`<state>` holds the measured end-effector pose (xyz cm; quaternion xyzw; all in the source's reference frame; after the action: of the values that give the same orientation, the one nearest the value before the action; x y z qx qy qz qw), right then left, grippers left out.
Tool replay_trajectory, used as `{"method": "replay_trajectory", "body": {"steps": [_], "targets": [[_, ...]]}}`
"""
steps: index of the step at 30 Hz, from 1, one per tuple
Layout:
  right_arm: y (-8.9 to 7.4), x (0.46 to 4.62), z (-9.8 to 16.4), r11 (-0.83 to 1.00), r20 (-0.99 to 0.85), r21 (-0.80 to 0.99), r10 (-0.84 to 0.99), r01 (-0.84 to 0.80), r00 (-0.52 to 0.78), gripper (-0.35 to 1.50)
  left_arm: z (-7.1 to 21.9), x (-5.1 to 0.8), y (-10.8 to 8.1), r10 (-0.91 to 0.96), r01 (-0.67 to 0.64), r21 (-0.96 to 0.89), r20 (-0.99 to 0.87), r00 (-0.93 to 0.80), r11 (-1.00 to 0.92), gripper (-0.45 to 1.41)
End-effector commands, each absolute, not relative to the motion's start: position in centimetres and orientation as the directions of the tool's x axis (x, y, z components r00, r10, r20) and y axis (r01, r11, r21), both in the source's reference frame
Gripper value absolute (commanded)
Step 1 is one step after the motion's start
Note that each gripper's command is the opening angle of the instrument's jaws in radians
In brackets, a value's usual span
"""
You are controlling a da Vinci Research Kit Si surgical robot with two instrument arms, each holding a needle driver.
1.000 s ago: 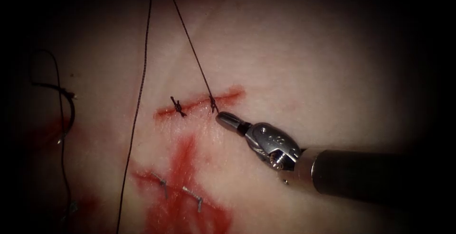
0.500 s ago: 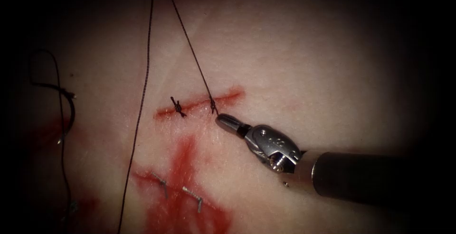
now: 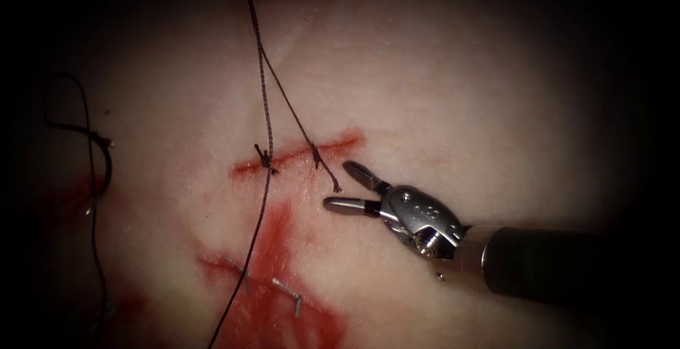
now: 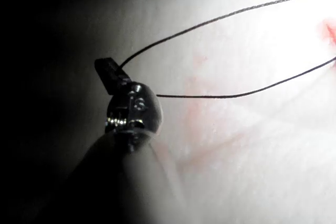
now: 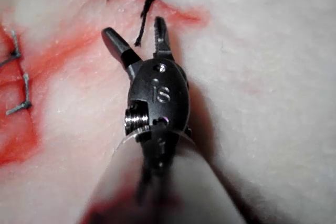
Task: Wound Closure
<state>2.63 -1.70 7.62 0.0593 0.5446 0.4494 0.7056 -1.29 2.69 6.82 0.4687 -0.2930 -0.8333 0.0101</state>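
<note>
The cut (image 3: 297, 154) runs across the tissue (image 3: 439, 101) with two dark knotted stitches (image 3: 265, 159) on it. My right tool (image 3: 337, 186) lies just right of the right-hand knot (image 3: 316, 152), jaws open and holding nothing. A short thread tail (image 3: 331, 178) ends between them, as the right wrist view shows (image 5: 142, 30) at my right tool (image 5: 133, 28). My left tool (image 4: 107, 72) is shut on the thread (image 4: 220, 19). One strand rises from the right-hand knot out of view; another only passes over the left-hand knot. What looks like the needle (image 3: 108, 168) lies on the tissue far left of the cut.
Red fluid (image 3: 276, 250) stains the tissue below the cut. Grey older stitches (image 3: 287, 294) sit in that stain. A dark loop of thread (image 3: 78, 94) lies at the far left beside the needle-like arc.
The right tool's jaws opened and it drew back slightly from the right knot, leaving the short tail loose. The long left strand swung right, now crossing the left knot.
</note>
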Motion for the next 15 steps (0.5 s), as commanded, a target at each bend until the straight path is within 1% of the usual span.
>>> {"method": "replay_trajectory", "body": {"steps": [1,3,7,15], "targets": [[-1.69,2.71,7.63,0.591,-0.717,0.569,0.697,-0.572,0.006,1.36,6.79,-1.36,2.72,-0.291,-0.264,0.493,-0.783,-0.549,-0.829,-0.45],[-1.62,2.74,7.59,0.598,-0.726,0.555,0.688,-0.579,0.014,1.40,6.63,-1.40,2.64,-0.290,-0.273,0.480,-0.801,-0.523,-0.833,-0.45],[-1.49,2.83,7.54,0.611,-0.745,0.522,0.666,-0.594,0.030,1.40,6.36,-1.48,2.51,-0.291,-0.289,0.461,-0.829,-0.478,-0.839,-0.45],[-1.30,3.15,7.60,0.664,-0.781,0.427,0.613,-0.613,0.120,1.40,6.05,-1.61,2.26,-0.302,-0.290,0.441,-0.857,-0.418,-0.849,-0.45]]}}
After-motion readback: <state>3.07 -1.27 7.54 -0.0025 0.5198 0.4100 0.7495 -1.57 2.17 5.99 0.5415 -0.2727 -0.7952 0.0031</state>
